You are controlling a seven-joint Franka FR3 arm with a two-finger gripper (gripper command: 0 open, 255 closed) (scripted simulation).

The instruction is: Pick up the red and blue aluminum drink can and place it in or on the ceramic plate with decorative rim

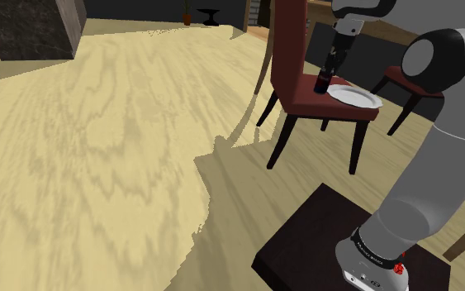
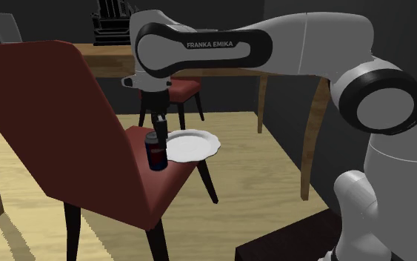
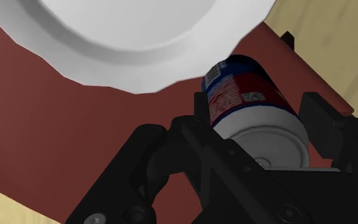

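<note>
2 fingers of the tool [image 3: 258, 108] are clasping the red-and-blue drink can [image 3: 247, 89] high on its sides, beside the scalloped plate [image 3: 107, 70]; it is probably feeling light, slick, dentable.

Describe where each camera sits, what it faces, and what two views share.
Shoulder view: beside the stand, looking across floor to the chair; arm shows.
Second exterior view: beside the chair, facing the arm side-on; arm shows.
Wrist view: at the wrist, looking down at can and plate; jaws show.
Shared: can and plate.
</note>
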